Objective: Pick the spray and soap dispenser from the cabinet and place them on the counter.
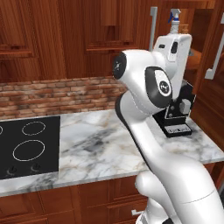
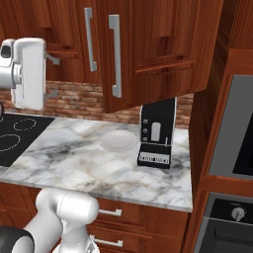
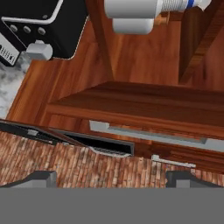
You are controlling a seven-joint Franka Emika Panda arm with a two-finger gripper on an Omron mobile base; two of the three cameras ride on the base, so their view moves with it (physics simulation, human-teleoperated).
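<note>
The spray (image 1: pixel 175 18) stands inside the open cabinet (image 1: pixel 199 33), its blue trigger showing above my white hand. In the hand view, which is rolled, the spray (image 3: pixel 131 8) lies along the top edge. The squat soap dispenser (image 3: pixel 131 26) with its orange pump sits right beside it. My gripper (image 3: pixel 111 179) is open and holds nothing, and it is still well short of both bottles. From the right base view the gripper (image 2: pixel 52 76) hangs high over the marble counter (image 2: pixel 74 158), level with the upper cabinet doors.
A black coffee machine (image 1: pixel 178 114) stands on the counter under the open cabinet, with a white plate (image 2: pixel 118 141) beside it. The black cooktop (image 1: pixel 26 146) lies at the left. The open door's silver handle (image 1: pixel 214 61) juts out on the right. A brick wall (image 1: pixel 57 94) backs the counter.
</note>
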